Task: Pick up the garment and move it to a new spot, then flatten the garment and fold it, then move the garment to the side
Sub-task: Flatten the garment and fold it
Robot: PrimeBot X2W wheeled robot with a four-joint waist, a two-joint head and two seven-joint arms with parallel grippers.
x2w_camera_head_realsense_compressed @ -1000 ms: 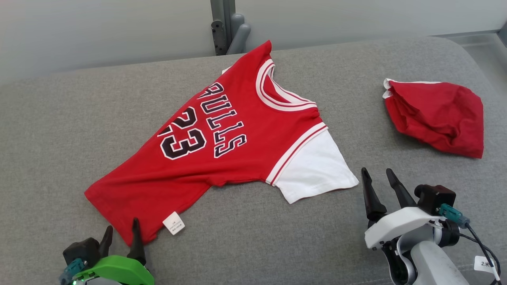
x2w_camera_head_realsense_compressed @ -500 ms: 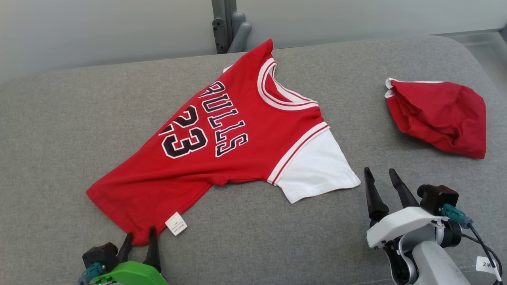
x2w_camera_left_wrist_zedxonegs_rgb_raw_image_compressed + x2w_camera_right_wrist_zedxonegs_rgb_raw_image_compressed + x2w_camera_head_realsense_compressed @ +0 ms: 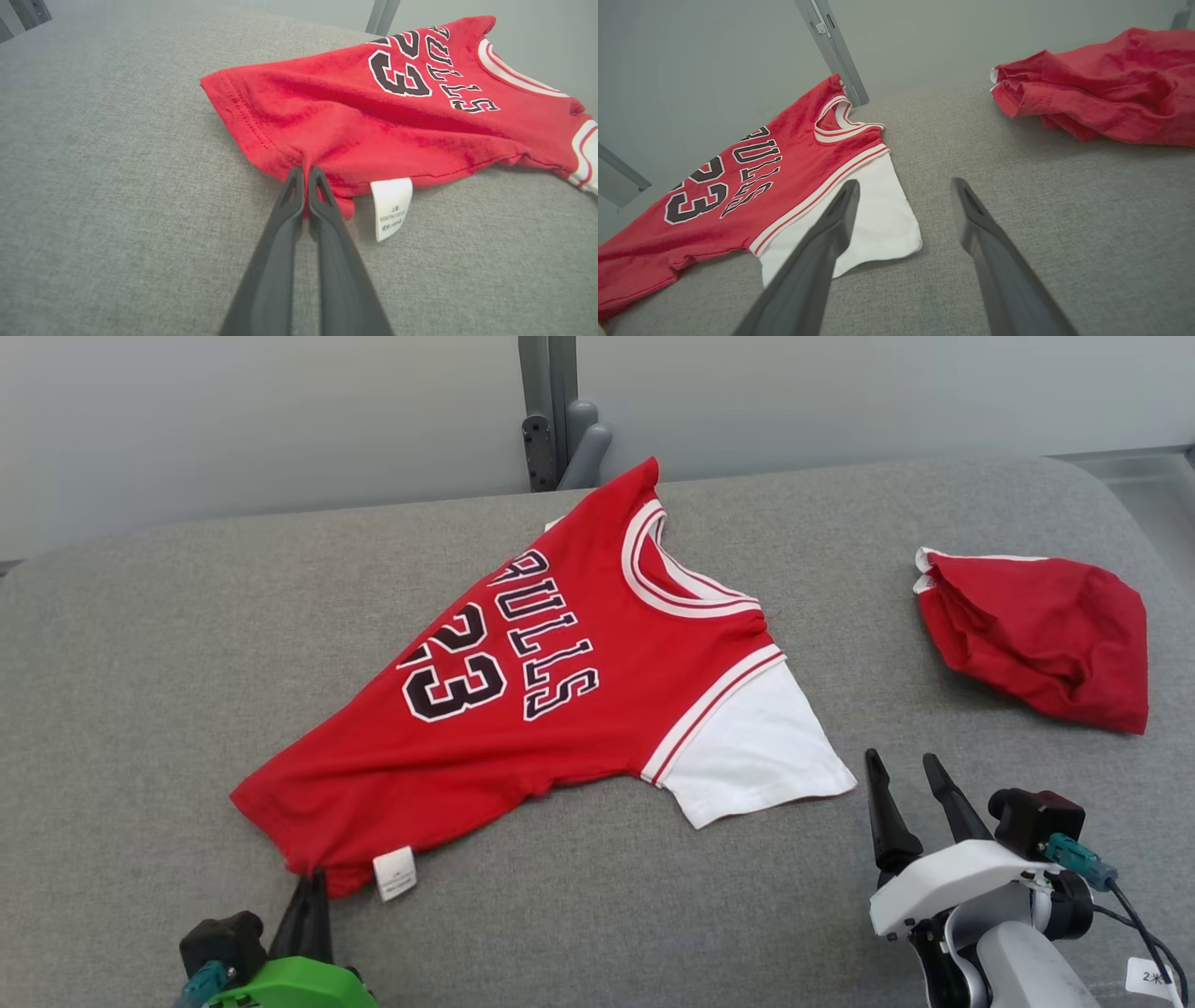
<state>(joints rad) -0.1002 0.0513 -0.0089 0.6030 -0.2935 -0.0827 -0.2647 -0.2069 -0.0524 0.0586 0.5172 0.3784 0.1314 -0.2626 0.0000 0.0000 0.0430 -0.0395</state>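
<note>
Grey cushion [image 3: 140,663]; jersey [image 3: 560,728] hem pinched in left gripper [image 3: 306,173].

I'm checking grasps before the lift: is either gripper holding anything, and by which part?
The left gripper is shut on the red jersey, pinching its bottom hem beside the white label. The right gripper is open and holds nothing.

The jersey [image 3: 597,728] is soft matt knit cloth with a smooth white tag [image 3: 394,874]. The cushion [image 3: 140,663] is coarse grey weave. At 3 o'clock, red cloth [image 3: 1046,625] looks fuzzy. Fingers [image 3: 278,252] are smooth matt plastic.
</note>
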